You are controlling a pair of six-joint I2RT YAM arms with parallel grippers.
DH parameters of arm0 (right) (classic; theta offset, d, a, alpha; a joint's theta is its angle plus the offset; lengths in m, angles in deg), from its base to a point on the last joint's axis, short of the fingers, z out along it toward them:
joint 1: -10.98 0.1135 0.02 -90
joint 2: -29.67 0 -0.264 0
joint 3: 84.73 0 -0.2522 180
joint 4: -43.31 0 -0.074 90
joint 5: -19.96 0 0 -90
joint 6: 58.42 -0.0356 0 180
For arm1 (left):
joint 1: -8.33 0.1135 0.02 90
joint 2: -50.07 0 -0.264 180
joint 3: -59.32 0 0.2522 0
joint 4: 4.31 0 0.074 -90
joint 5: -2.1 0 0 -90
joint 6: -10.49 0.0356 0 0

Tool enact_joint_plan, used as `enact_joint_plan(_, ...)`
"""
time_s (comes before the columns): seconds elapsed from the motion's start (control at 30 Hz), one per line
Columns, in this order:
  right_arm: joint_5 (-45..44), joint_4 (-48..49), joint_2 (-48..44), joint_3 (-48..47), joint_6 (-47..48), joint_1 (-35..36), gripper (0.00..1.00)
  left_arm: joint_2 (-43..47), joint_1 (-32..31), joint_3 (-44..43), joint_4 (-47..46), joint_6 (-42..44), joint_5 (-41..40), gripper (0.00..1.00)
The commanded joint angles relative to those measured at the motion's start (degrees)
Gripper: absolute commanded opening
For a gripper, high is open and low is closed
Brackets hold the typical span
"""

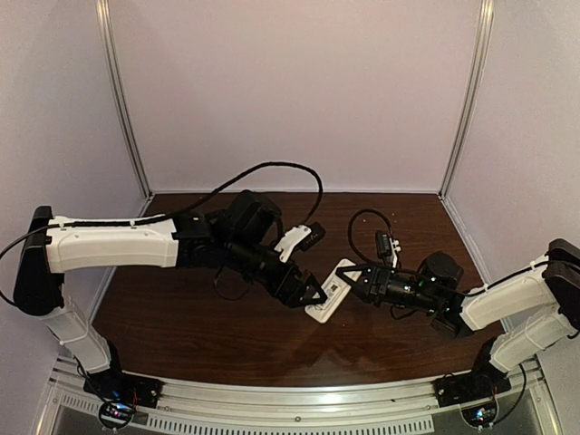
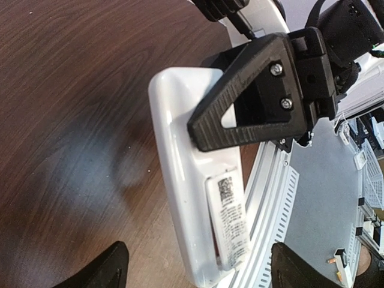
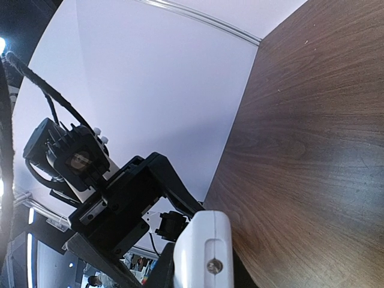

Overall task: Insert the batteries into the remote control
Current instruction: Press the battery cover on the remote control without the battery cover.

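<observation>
The white remote control [image 1: 330, 292] is between both grippers at the table's middle. My right gripper [image 1: 356, 277] is shut on its far end; one black triangular finger [image 2: 240, 105] lies across the plain white back. A labelled white panel [image 2: 230, 219] sits on that back near the other end. My left gripper [image 1: 306, 294] is open, its fingertips [image 2: 113, 267] wide apart on either side of the remote [image 2: 180, 180] without touching it. In the right wrist view the remote's end face [image 3: 204, 249] fills the bottom edge. No batteries are visible in any view.
A small black block on a cable [image 1: 382, 243] is mounted on the right gripper, above the brown table [image 1: 181, 317]. The metal rail [image 1: 299, 403] runs along the near edge. White walls enclose the back and sides.
</observation>
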Motion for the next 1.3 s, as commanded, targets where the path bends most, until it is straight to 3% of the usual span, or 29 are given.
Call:
enact_joint_plan(0.0, 1.45, 3.2, -0.56, -1.33, -0.21, -0.2, 0.0, -0.96, 0.34, -0.2, -2.47, -0.19, 1.73, 0.83)
enact_joint_plan(0.3, 2.01, 4.99, -0.47, -1.13, -0.99, -0.19, 0.0, -2.39, 0.33, 0.29, -2.14, 0.08, 0.74, 0.78)
enact_joint_plan(0.63, 4.53, 16.79, 3.57, -0.72, -6.28, -0.12, 0.0, -4.04, 0.47, 0.46, -1.7, 0.56, -0.9, 0.6)
enact_joint_plan(0.9, 4.65, 22.42, 5.81, -0.65, -9.61, -0.22, 0.0, -4.48, 0.5, 2.62, -1.96, 1.11, -0.84, 0.59)
enact_joint_plan(1.07, 4.74, 22.47, 4.84, -0.89, -10.02, -0.3, 0.0, -4.66, 0.49, 3.19, -2.04, 1.82, -0.71, 0.54)
enact_joint_plan(1.27, 4.68, 19.22, 2.49, -1.4, -8.9, -0.37, 0.0, -5.44, 0.37, 3.73, -0.95, 3.75, -0.59, 0.54)
